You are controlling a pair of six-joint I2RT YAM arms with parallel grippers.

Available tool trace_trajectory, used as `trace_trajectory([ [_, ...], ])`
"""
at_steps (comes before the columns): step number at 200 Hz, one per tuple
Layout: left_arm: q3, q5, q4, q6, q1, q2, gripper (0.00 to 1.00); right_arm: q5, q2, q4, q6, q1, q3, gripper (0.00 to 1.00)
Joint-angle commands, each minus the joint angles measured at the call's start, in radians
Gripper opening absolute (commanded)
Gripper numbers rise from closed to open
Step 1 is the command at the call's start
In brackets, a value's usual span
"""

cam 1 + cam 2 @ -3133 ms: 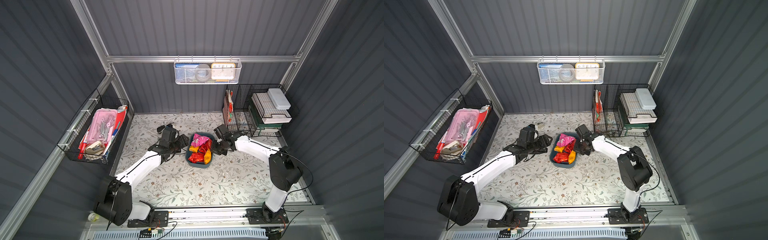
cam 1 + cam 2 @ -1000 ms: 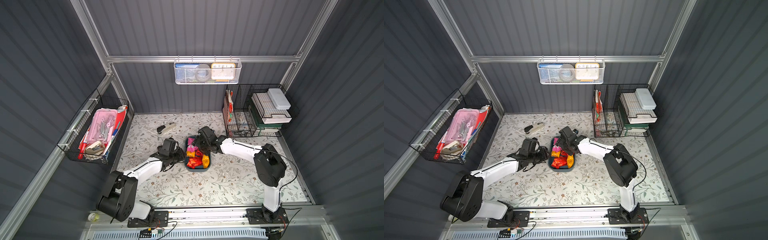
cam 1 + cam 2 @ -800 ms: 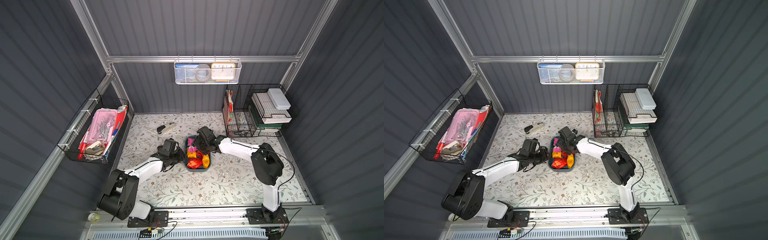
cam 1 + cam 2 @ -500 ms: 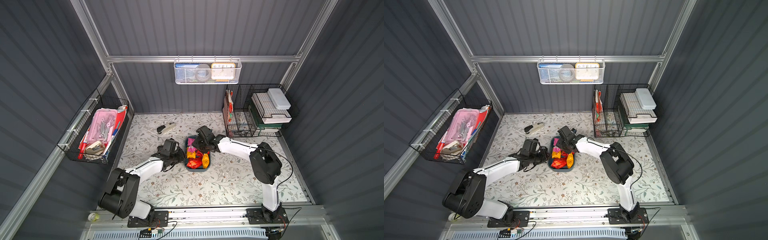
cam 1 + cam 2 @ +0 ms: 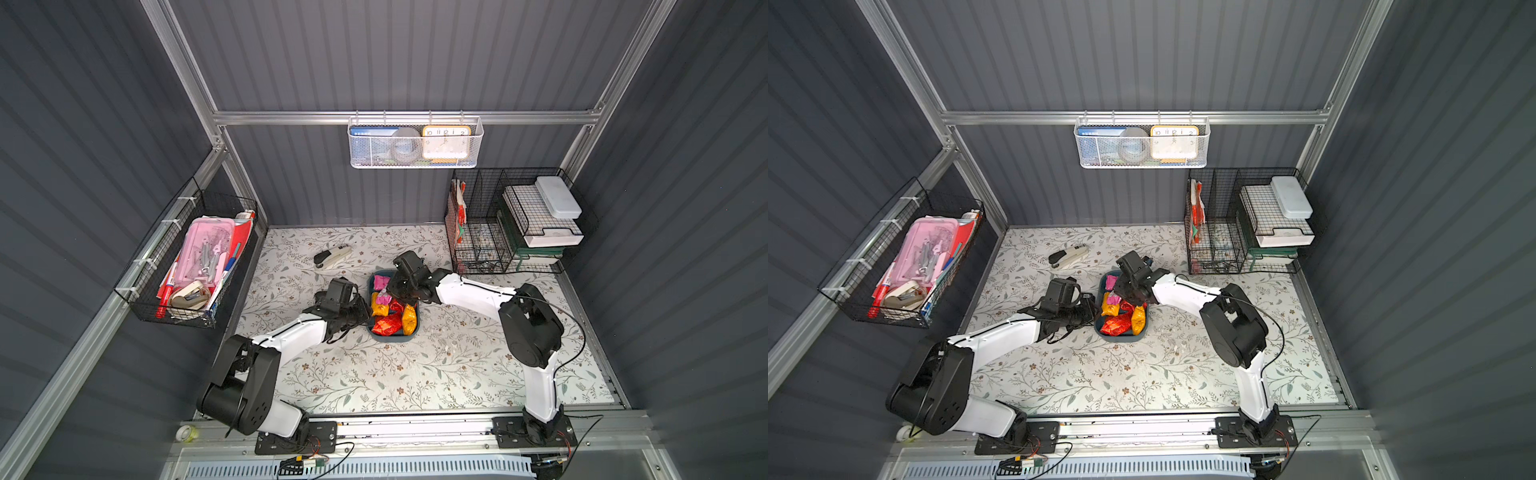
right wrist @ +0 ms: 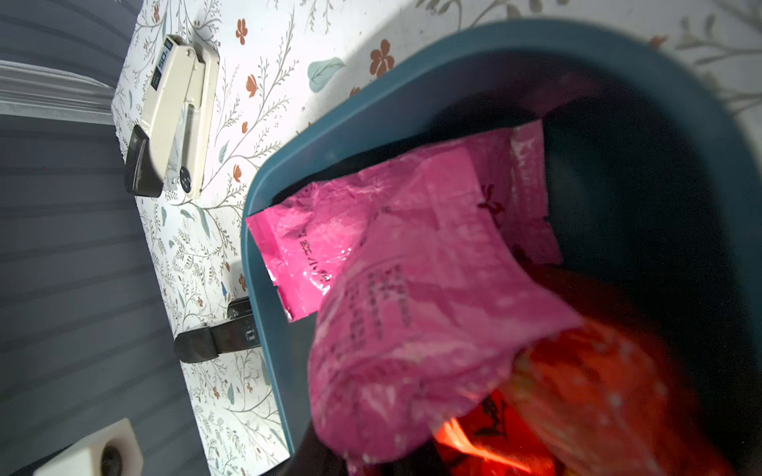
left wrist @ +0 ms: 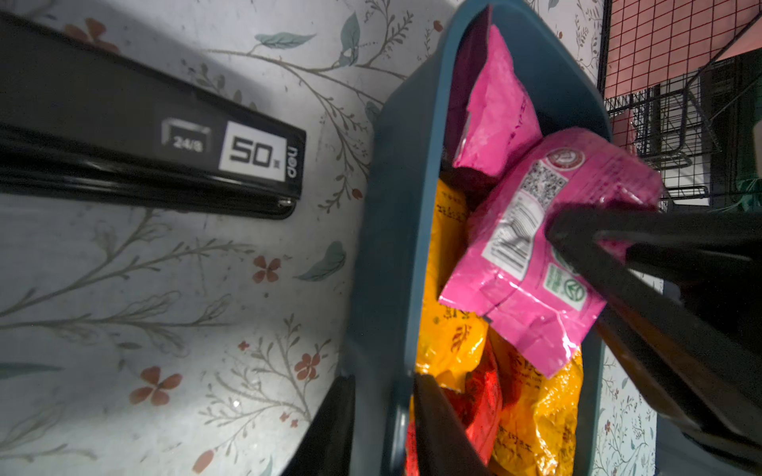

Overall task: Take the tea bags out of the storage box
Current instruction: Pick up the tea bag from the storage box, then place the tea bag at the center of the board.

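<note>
The storage box (image 5: 394, 337) is set mid-tabletop (image 5: 415, 365), its left wall clamped by the left tool (image 7: 383, 395). A pink tea bag (image 7: 532, 263) is pinched in the closed right tool (image 7: 577, 239), lifted above the other tea bags (image 5: 390, 320) inside.

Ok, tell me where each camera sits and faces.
Top views: high above the robot's base, looking down at the floral tabletop; both arms show.
Left wrist: low beside the dark teal plastic box; left gripper clamps its wall.
Right wrist: over the box, looking in; own fingers unclear.
Both wrist views share the crinkly pink foil sachet in the right gripper.
</note>
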Motion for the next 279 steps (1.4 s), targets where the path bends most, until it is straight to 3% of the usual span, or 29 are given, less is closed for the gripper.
trace_trajectory([
  [1,-0.005,-0.005,-0.008,0.005,0.002,-0.011,0.33,-0.022,-0.048,-0.001,-0.035,-0.006,-0.013,0.11],
  [39,0.011,-0.015,-0.016,0.001,0.002,-0.021,0.36,-0.067,-0.131,0.024,-0.101,-0.005,-0.068,0.07],
  [95,0.024,-0.020,-0.018,0.000,0.002,-0.026,0.37,-0.116,-0.368,0.041,-0.266,-0.042,-0.263,0.06],
  [169,0.035,-0.019,-0.030,0.002,0.002,-0.034,0.37,-0.209,-0.682,-0.300,-0.545,-0.261,-0.499,0.07],
  [225,0.030,-0.024,-0.038,0.002,0.002,-0.047,0.37,-0.297,-0.647,-0.331,-0.633,-0.288,-0.607,0.07],
  [279,0.019,-0.041,-0.045,-0.004,0.002,-0.076,0.37,-0.403,-0.542,-0.183,-0.634,-0.287,-0.637,0.07],
])
